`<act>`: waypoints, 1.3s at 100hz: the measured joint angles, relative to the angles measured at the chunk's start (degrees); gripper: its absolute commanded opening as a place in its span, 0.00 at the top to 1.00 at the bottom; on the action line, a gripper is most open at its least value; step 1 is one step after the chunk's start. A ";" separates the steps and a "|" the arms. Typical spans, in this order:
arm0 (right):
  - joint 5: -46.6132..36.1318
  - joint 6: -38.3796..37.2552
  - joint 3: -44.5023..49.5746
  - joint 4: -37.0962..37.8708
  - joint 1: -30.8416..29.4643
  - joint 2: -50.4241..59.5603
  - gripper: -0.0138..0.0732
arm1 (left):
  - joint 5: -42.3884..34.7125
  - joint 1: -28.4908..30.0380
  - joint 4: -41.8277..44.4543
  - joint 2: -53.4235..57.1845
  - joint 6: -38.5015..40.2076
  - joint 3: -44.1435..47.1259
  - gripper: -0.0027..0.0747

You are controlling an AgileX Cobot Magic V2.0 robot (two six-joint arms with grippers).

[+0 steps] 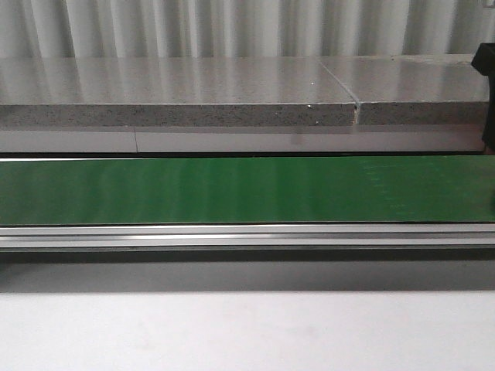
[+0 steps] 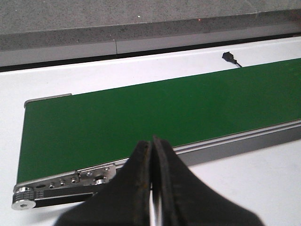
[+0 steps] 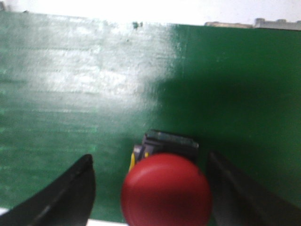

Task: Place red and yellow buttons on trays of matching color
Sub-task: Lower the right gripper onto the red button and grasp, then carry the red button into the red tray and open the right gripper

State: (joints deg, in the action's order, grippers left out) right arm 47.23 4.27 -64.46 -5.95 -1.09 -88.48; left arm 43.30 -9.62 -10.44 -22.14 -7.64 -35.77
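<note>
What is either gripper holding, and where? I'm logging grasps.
Nothing. The right gripper is open astride the red button without touching; the left gripper is shut and empty.

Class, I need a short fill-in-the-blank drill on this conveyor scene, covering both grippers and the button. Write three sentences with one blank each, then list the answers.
1. The button between the right gripper's fingers has a cap coloured ____.
2. The left gripper's fingers are pressed together, so it is ____.
3. The button sits on a conveyor belt whose surface is coloured ____.

Missing words: red; shut; green
</note>
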 measured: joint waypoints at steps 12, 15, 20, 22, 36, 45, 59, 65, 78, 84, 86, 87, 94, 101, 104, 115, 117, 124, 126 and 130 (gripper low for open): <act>-0.98 -0.25 0.00 0.17 -0.62 -0.24 0.52 | 0.00 0.00 0.00 0.00 0.00 0.00 0.99; -1.09 -0.25 0.00 0.19 -0.75 -0.24 0.54 | 0.00 0.00 0.00 0.00 0.00 0.00 0.99; -1.21 -0.25 0.00 0.55 -0.98 -0.24 0.55 | 0.00 0.00 0.00 0.00 0.00 0.00 0.99; -1.21 -0.25 0.00 0.67 -1.02 -0.24 0.55 | 0.00 0.00 0.00 0.00 0.00 0.00 0.99; -1.21 -0.25 0.00 1.37 -1.23 -0.13 0.55 | 0.00 0.00 0.00 0.00 0.00 0.00 0.99; -1.21 -0.25 0.00 1.37 -1.91 0.78 0.55 | 0.00 0.00 0.00 0.00 0.00 0.00 0.99; -0.84 -0.25 -2.04 1.37 -5.39 2.51 0.55 | 0.00 0.00 0.00 0.00 0.00 0.00 0.99; -0.84 -0.50 -3.38 1.37 -7.49 2.93 0.55 | 0.00 0.00 0.00 0.00 0.00 0.00 0.99; -0.71 -2.12 -6.48 1.37 -12.39 3.16 0.55 | 0.00 0.00 0.00 0.00 0.00 0.00 0.99; -1.17 -2.96 -7.23 1.37 -14.43 3.16 0.55 | 0.00 0.00 0.00 0.00 0.00 0.00 0.99; -1.46 -3.39 -7.26 1.37 -15.18 3.16 0.55 | 0.00 0.00 0.00 0.00 0.00 0.00 0.99; -1.61 -3.53 -7.37 1.37 -15.42 3.16 0.55 | 0.00 0.00 0.00 0.00 0.00 0.00 0.99; -2.48 -4.91 -7.50 1.37 -17.82 3.16 0.55 | 0.00 0.00 0.00 0.00 0.00 0.00 0.99; -3.32 -6.33 -7.50 1.37 -20.13 3.16 0.55 | 0.00 0.00 0.00 0.00 0.00 0.00 0.99; -3.72 -6.97 -7.50 1.37 -21.23 3.04 0.55 | 0.00 0.00 0.00 0.00 0.00 0.00 0.99; -5.18 -8.80 -7.50 1.37 -24.16 2.01 0.55 | 0.00 0.00 0.00 0.00 0.00 0.00 0.99; -5.34 -9.29 -7.50 1.37 -24.70 1.87 0.55 | 0.00 0.00 0.00 0.00 0.00 0.00 0.99; -6.30 -10.71 -7.50 1.37 -26.25 1.07 0.55 | 0.00 0.00 0.00 0.00 0.00 0.00 0.99; -6.57 -11.09 -7.50 1.37 -26.65 0.71 0.55 | 0.00 0.00 0.00 0.00 0.00 0.00 0.99; -7.21 -11.61 -7.50 1.37 -27.25 0.40 0.55 | 0.00 0.00 0.00 0.00 0.00 0.00 0.99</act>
State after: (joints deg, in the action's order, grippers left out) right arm 40.02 -7.34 -71.97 -4.58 -28.34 -88.08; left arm 43.30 -9.62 -10.44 -22.14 -7.64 -35.77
